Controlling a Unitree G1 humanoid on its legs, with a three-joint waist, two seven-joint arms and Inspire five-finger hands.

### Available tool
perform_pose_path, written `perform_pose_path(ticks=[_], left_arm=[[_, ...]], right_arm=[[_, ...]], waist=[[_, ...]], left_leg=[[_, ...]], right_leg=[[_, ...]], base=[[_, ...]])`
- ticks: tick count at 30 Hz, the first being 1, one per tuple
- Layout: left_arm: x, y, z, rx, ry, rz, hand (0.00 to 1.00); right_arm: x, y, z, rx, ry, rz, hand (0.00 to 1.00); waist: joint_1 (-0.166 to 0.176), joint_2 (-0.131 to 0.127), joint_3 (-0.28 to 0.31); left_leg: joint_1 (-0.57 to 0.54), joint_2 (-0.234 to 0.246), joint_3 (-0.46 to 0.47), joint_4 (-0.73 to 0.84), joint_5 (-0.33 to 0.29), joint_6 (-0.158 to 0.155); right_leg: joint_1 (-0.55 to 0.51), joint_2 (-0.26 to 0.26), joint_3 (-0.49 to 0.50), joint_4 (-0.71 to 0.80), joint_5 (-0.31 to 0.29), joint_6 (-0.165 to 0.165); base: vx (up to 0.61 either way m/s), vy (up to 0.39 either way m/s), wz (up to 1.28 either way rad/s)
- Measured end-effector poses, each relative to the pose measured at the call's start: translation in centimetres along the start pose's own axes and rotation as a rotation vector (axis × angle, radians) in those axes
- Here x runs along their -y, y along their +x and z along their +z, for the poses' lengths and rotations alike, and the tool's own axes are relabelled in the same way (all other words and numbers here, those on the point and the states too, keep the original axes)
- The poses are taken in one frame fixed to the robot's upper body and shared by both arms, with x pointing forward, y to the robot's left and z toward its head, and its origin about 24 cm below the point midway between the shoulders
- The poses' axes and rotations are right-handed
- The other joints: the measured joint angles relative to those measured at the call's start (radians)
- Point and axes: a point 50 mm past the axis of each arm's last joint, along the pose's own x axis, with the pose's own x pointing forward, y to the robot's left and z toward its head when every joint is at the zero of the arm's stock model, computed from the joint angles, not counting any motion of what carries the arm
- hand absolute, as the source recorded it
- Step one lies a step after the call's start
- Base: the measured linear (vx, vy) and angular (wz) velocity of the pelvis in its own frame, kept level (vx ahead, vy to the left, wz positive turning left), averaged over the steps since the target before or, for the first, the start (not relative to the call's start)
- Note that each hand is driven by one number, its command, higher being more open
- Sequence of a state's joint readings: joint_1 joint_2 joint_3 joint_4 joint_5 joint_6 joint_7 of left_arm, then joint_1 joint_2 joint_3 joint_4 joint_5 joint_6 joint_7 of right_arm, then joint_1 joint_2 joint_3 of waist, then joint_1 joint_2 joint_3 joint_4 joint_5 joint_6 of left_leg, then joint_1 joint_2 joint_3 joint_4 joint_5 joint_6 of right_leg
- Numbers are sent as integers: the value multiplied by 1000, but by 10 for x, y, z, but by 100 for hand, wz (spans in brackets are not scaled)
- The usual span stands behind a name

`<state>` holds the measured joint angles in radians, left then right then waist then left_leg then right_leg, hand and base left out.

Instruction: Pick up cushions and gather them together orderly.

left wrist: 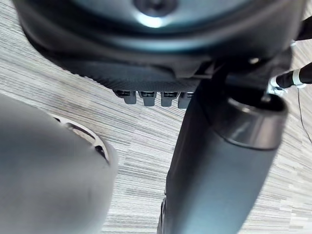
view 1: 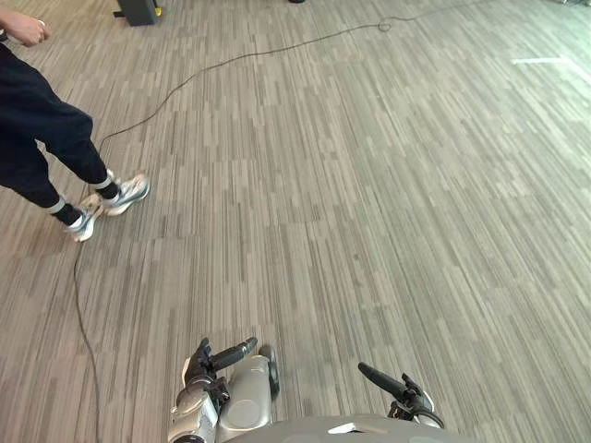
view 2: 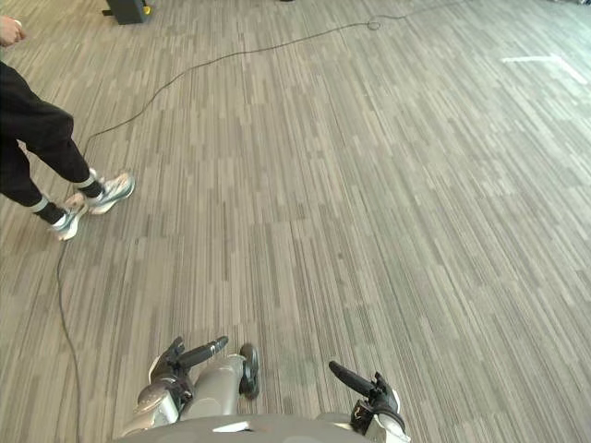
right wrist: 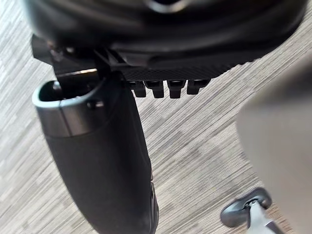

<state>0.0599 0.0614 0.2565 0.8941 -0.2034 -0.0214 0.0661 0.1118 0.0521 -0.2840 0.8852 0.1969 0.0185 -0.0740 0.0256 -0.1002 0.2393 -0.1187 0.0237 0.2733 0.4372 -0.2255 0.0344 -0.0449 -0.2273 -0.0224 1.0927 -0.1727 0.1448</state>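
Nearest to you, at the bottom of the head camera's view, the left robot hand (view 1: 217,357) and the right robot hand (view 1: 392,382) hang low by the robot's sides. Each has its thumb pointing inward and its fingers relaxed, and neither grips anything. In the wrist views you look down past each thumb to striped carpet. The finger rows (left wrist: 148,98) (right wrist: 176,88) show as short stubs seen end-on, so you cannot read their tips closely. No cushion is in either robot hand, and the cushions are most likely beyond the edges of what the head camera covers, so expect to turn or walk to find them. When you do, expect them to be light and soft. They will probably give under a grip and sag if pinched at one corner. It should work better to take each one across its middle or by two opposite edges, so it stays flat for neat stacking. Ahead lies the carpet floor (view 1: 388,185). At the left, a person (view 1: 46,138) is cut off by the frame, showing dark trousers, sneakers (view 1: 115,196) and one hand (view 1: 23,28). A dark object (view 1: 138,11) at the top edge is too cropped to identify. The pale streak (view 1: 537,61) at upper right is tape on the floor.
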Motion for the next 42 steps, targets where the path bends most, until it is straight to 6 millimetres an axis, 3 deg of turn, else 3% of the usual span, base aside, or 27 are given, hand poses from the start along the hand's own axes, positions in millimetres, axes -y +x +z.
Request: perform_pose_path(ticks=[1, 3, 6, 7, 8, 9, 10, 11, 12, 14, 17, 20, 21, 23, 24, 25, 28, 30, 31, 32, 33, 34, 35, 38, 39, 41, 42], left_arm=[[2, -1, -4, -12, 14, -8, 100], [5, -2, -7, -19, 12, -16, 100], [15, 0, -6, -28, 53, -49, 100], [20, 0, -7, -36, 71, -66, 100], [24, 0, -11, -57, 87, -77, 100], [25, 0, -15, -73, 94, -79, 100], [28, -1, -17, -80, 99, -85, 100], [34, -1, -16, -78, 100, -103, 100], [42, -1, -15, -72, 113, -124, 100], [49, -2, -13, -56, 107, -143, 100], [47, -3, -5, -12, 66, -134, 100], [43, -3, 7, 54, 51, -128, 100], [46, -5, 13, 98, 32, -142, 100], [51, -7, 16, 125, 10, -154, 100], [54, -8, 16, 133, -2, -161, 100], [55, -8, 16, 133, -2, -164, 100], [45, -6, 12, 109, 15, -137, 100], [38, -4, 13, 102, 33, -119, 100], [30, -1, 15, 97, 54, -92, 100], [29, -1, 14, 86, 56, -87, 100], [27, 0, 6, 41, 63, -66, 100], [27, 0, 3, 29, 64, -60, 100], [27, 0, -3, 4, 77, -58, 100], [27, 0, -8, -23, 123, -66, 100], [25, 0, -13, -50, 146, -67, 100], [22, 0, -17, -72, 161, -62, 100], [19, -1, -23, -93, 171, -57, 100]], right_arm=[[0, 0, 7, 28, -8, 8, 100], [0, 0, 15, 66, -14, 14, 100], [-4, 0, 27, 119, -8, 24, 100], [-4, 1, 28, 117, -10, 24, 100], [-3, 2, 28, 110, -4, 20, 100], [-2, 3, 29, 112, 2, 15, 100], [-3, 3, 31, 117, 4, 19, 100], [-4, 4, 35, 127, 3, 22, 100], [-3, 3, 37, 135, 11, 22, 100], [0, 4, 38, 126, -11, 24, 100], [-4, 4, 38, 121, -37, 37, 100], [-11, 4, 33, 105, -53, 57, 100], [-10, 4, 31, 96, -51, 50, 100], [-11, 4, 29, 86, -49, 47, 100], [-11, 5, 27, 74, -51, 42, 100], [-9, 5, 26, 64, -53, 38, 100], [-5, 1, 5, 6, -54, 23, 100], [-7, -1, -4, -15, -50, 27, 100], [-9, -3, -9, -31, -67, 41, 100], [-8, -3, -8, -27, -69, 40, 100], [-6, -2, -2, -5, -69, 38, 100], [-5, -2, 1, 4, -75, 38, 100], [-3, -1, 9, 44, -107, 45, 100], [-1, 2, 20, 79, -131, 46, 100], [-3, 4, 26, 93, -136, 49, 100], [-6, 6, 34, 114, -137, 58, 100], [-6, 6, 35, 110, -137, 56, 100]], waist=[[-4, 22, 10], [-17, 39, 16], [-44, 43, 19], [-49, 43, 19], [-66, 44, 20], [-82, 52, 17], [-83, 63, 19], [-87, 79, 24], [-92, 90, 30], [-89, 121, 35], [-72, 122, 44], [-49, 101, 44], [-29, 100, 42], [-22, 97, 40], [-16, 95, 38], [-16, 92, 35], [11, 57, -35], [8, 20, -49], [5, -9, -44], [2, -8, -42], [-14, -1, -34], [-20, 3, -33], [-36, 33, -23], [-44, 56, -12], [-58, 60, -9], [-85, 59, -2], [-104, 64, 4]], left_leg=[[96, 10, 25, -43, -33, -3], [203, 27, 56, -112, -60, -18], [352, 45, 132, -227, -86, -78], [407, 40, 162, -272, -86, -86], [466, 32, 167, -306, -87, -92], [503, 45, 167, -312, -91, -109], [517, 53, 170, -307, -83, -127], [529, 77, 176, -269, -45, -193], [503, 121, 163, -107, 3, -211], [315, 242, 55, 409, 122, -206], [166, 286, 27, 714, 76, -193], [-29, 268, 17, 627, 5, -134], [-111, 235, -5, 464, -11, -116], [-169, 160, -84, 207, 0, -129], [-181, 112, -145, -16, 45, -151], [-182, 99, -157, -80, 63, -146], [-176, 72, -144, -40, 212, -82], [-165, 75, -95, 24, 131, -77], [-75, 62, -26, 35, 43, -60], [-49, 56, -18, 28, 25, -57], [47, 48, 1, 1, -19, -56], [79, 48, 8, -11, -28, -55], [188, 52, 28, -90, -42, -58], [323, 71, 65, -207, -33, -69], [373, 85, 77, -241, -33, -69], [438, 93, 77, -293, -33, -69], [498, 88, 68, -332, -27, -83]], right_leg=[[-100, -3, -53, 89, -31, -51], [-215, -1, -160, 64, -62, -98], [-347, 16, -405, -310, -69, -125], [-362, 52, -457, -515, -32, -130], [-360, 100, -460, -681, 72, -172], [-334, 128, -435, -697, 201, -277], [-331, 139, -437, -675, 184, -345], [-340, 143, -429, -591, 103, -349], [-308, 154, -427, -541, 28, -357], [-184, 223, -394, -596, -27, -345], [-36, 292, -315, -690, -40, -350], [144, 330, -186, -837, -45, -349], [206, 331, -120, -883, -53, -341], [260, 322, -47, -910, -73, -316], [297, 314, 13, -929, -96, -278], [317, 309, 35, -941, -105, -262], [349, 253, 175, -882, -172, -174], [289, 227, 183, -727, -189, -144], [111, 171, 133, -298, -95, 15], [77, 153, 111, -220, -59, 47], [6, 100, 24, -41, -77, 5], [-11, 90, 0, -11, -89, -15], [-92, 67, -104, 34, -129, -75], [-215, 71, -252, -91, -171, -145], [-295, 89, -310, -256, -166, -155], [-359, 117, -324, -518, -72, -158], [-339, 142, -322, -621, 157, -252]], base=[[423, 103, -53], [562, 84, -61], [602, 46, -65], [688, -40, -47], [884, -80, -35], [610, -71, -15], [645, -62, -21], [769, -144, -30], [908, -183, -36], [768, -203, -50], [537, -90, -77], [590, 38, -127], [465, 119, -105], [537, 185, -123], [521, 211, -116], [675, 272, -131], [588, 230, -143], [725, 280, -103], [750, 295, -96], [733, 286, -98], [487, 170, -41], [594, 187, -56], [596, 150, -41], [698, 64, -29], [778, -78, -7], [608, -96, 14], [585, -126, -5]])
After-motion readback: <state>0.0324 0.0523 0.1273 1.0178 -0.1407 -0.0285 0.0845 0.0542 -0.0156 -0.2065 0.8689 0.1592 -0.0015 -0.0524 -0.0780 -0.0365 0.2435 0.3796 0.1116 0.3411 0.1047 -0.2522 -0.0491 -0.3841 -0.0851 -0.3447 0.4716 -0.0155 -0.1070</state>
